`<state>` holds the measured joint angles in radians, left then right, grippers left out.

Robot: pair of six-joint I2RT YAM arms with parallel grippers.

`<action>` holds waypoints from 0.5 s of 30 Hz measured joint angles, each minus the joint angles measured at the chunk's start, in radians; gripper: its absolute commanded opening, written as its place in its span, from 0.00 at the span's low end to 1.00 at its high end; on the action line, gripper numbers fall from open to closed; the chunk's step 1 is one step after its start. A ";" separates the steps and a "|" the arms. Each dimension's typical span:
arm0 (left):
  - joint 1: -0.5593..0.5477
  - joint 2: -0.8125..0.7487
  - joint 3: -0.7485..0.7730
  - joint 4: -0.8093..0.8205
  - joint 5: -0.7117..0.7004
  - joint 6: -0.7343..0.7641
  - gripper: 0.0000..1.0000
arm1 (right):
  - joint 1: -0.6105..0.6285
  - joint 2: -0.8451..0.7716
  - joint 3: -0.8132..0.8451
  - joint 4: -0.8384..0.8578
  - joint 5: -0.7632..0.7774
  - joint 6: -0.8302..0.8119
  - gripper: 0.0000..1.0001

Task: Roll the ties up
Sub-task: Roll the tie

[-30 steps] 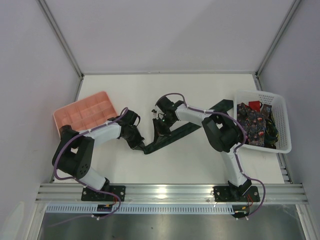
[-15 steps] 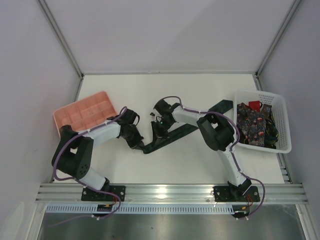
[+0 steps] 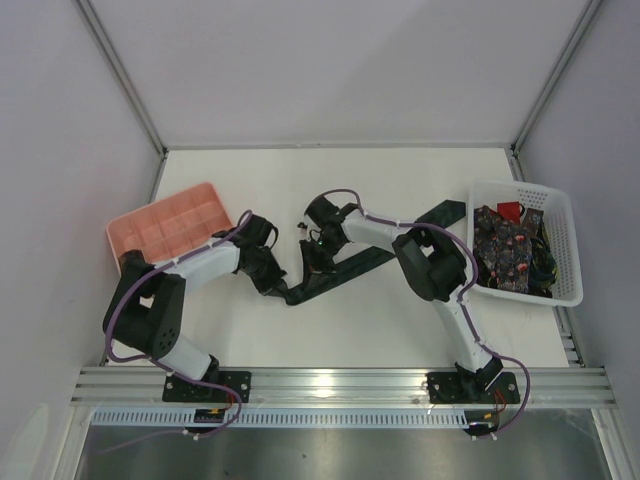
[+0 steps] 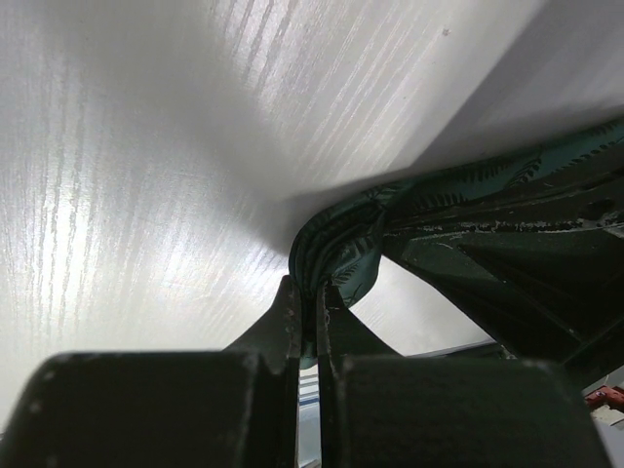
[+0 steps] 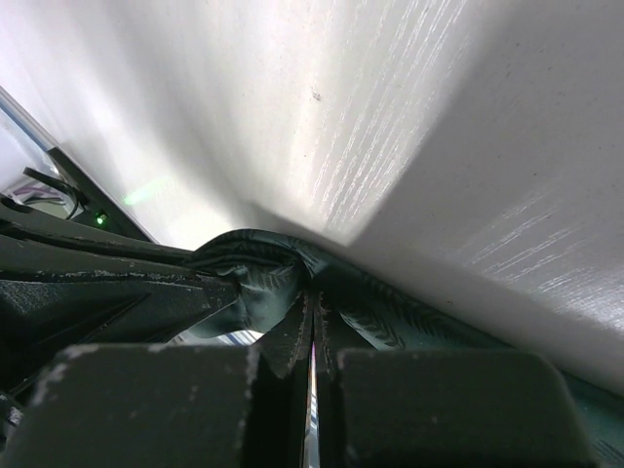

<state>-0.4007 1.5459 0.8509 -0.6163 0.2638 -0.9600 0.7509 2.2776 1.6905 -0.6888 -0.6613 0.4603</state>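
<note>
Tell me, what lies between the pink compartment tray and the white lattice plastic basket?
In the top view, one long dark green fabric tie stretches there; the wrist views show the left gripper and right gripper shut on it.

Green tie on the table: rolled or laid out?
Laid out. The green tie runs as a long strip across the table; only its end bunches between the shut left fingers.

A pink compartment tray [image 3: 165, 225] is set at the left edge of the white bench [image 3: 340, 180], skewed to that edge. A white lattice basket [image 3: 563, 235] is placed at the right edge. An aluminium rail [image 3: 340, 383] is fixed along the near edge.
</note>
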 measured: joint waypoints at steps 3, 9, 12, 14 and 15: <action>0.001 0.000 0.002 0.000 0.000 0.000 0.00 | 0.001 0.000 0.010 -0.011 0.009 -0.009 0.00; 0.002 0.000 0.010 -0.004 0.000 0.000 0.00 | 0.003 0.000 0.037 -0.036 0.016 -0.019 0.00; 0.002 0.000 0.014 -0.008 0.000 0.000 0.00 | 0.007 0.000 0.038 -0.039 0.017 -0.020 0.00; 0.003 0.000 0.015 -0.009 0.000 0.000 0.01 | 0.009 0.000 0.038 -0.040 0.017 -0.020 0.00; 0.004 0.000 0.015 -0.011 0.000 0.000 0.01 | 0.010 0.000 0.038 -0.039 0.016 -0.020 0.00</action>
<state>-0.3969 1.5459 0.8661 -0.6273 0.2642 -0.9600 0.7612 2.2776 1.7287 -0.7277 -0.6449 0.4400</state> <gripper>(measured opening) 0.038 0.009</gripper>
